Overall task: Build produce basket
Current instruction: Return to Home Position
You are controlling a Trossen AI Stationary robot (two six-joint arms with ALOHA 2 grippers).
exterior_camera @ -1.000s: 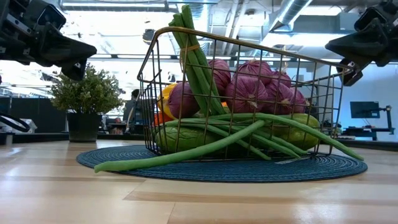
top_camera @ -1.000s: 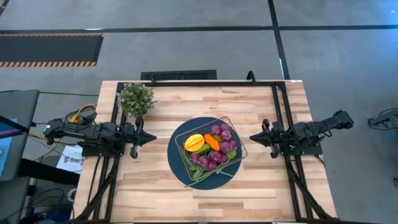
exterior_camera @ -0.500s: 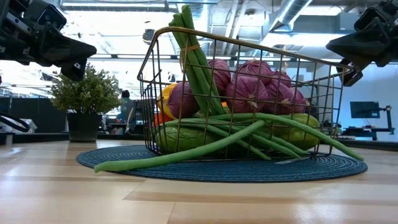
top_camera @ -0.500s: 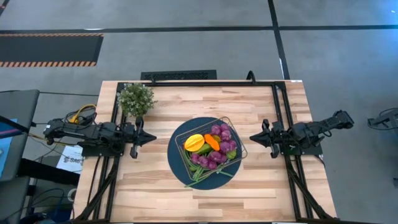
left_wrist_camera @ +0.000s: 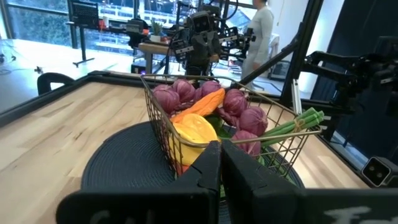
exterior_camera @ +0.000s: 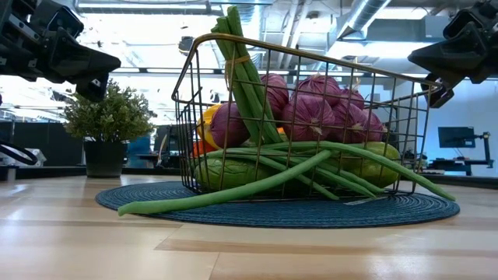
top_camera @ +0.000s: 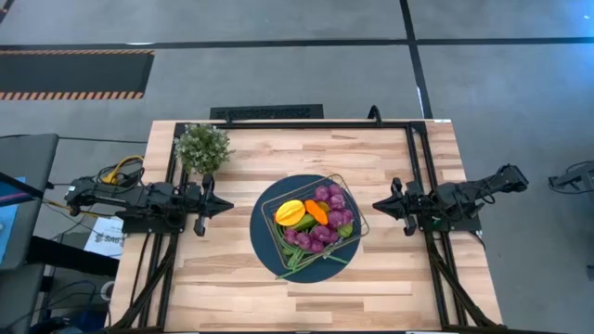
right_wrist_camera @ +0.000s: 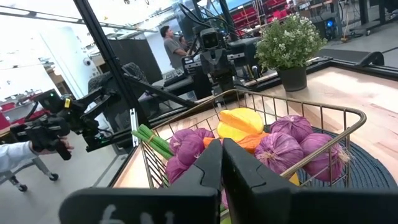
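Dark left gripper (top_camera: 227, 205) and right gripper (top_camera: 376, 205), fingers pressed together, held level, flanking the filled basket (top_camera: 299, 188)

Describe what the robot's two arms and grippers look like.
The left arm and right arm are matte black, built of chunky jointed segments. The left gripper and right gripper match: a crossbar carrying two flat, tapering black fingers. A yellow cable coils by the left arm's base. No markings are legible.

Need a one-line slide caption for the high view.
Wire basket of toy produce on a blue mat; left gripper and right gripper shut at either side.
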